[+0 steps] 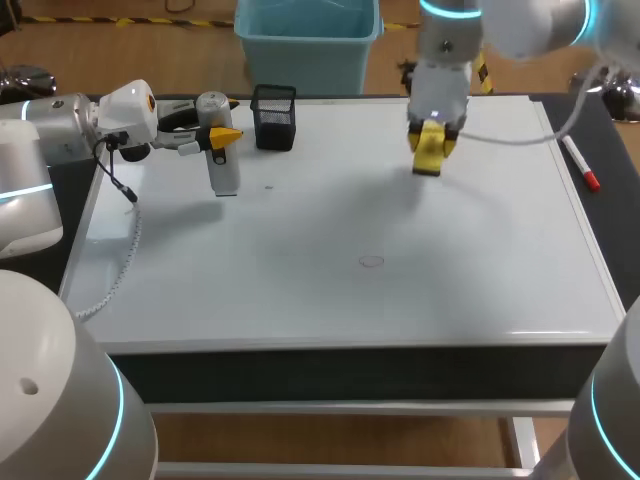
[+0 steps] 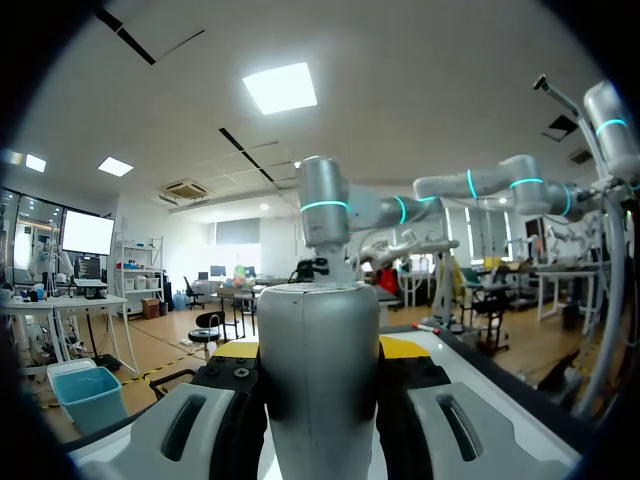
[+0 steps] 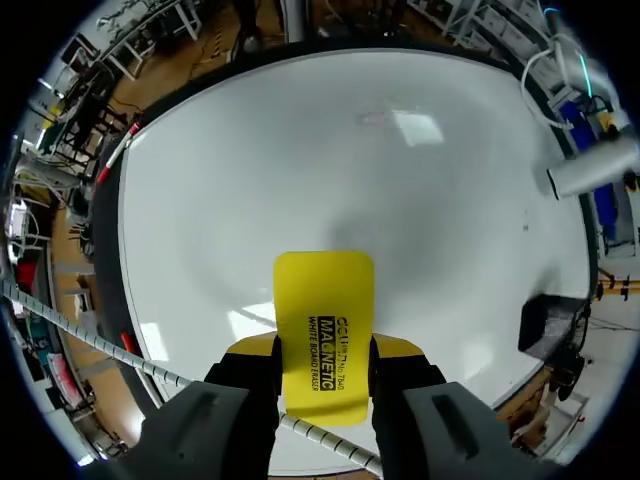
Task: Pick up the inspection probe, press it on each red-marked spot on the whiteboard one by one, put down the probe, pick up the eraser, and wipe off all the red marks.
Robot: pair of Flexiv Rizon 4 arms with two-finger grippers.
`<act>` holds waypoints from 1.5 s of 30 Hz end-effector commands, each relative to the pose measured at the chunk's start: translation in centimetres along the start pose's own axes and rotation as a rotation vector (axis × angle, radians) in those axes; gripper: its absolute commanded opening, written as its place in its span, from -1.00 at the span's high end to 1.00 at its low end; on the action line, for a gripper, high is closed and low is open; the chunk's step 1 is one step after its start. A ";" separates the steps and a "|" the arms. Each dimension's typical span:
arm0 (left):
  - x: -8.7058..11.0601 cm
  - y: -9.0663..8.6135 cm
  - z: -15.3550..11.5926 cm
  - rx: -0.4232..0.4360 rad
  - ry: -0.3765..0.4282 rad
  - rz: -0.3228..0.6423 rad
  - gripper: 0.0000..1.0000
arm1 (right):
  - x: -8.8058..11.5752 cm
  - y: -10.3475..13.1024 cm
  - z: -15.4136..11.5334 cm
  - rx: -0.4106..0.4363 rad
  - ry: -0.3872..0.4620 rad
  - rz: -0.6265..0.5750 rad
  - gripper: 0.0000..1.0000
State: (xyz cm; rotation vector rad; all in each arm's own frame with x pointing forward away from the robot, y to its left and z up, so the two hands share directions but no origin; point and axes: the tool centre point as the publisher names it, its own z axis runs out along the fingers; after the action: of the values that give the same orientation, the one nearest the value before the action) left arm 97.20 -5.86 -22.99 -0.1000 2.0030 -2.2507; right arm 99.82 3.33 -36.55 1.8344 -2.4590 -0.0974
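In the upper left, the left tool (image 1: pixel 224 135) pinches the grey probe (image 1: pixel 224 172), held upright at the whiteboard (image 1: pixel 330 220) beside a black mesh cup (image 1: pixel 274 117). Right of centre at the top, the right tool (image 3: pixel 323 352) pinches the yellow eraser (image 3: pixel 323 310) over the board.

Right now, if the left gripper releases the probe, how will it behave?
The probe is tall, narrow and upright in the left gripper, so it would probably tip easily. Its round body would likely roll once down. The smooth silvery shell looks rigid, perhaps slippery.
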 end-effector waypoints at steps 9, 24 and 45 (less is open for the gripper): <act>0.0 0.0 0.0 0.001 0.000 0.001 1.00 | -2.3 10.7 2.4 0.051 -0.030 -0.044 1.00; 0.0 0.0 0.0 0.001 0.000 0.001 1.00 | -4.5 15.8 3.9 0.054 0.012 -0.132 1.00; 0.0 0.0 0.0 0.001 0.000 0.001 1.00 | -5.8 17.1 4.6 0.035 0.027 -0.180 1.00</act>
State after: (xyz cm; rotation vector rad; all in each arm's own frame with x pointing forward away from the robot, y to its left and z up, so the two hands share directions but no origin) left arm 97.20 -5.86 -22.99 -0.1006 2.0029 -2.2504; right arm 84.69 13.89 -39.77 2.0524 -2.2915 -0.0440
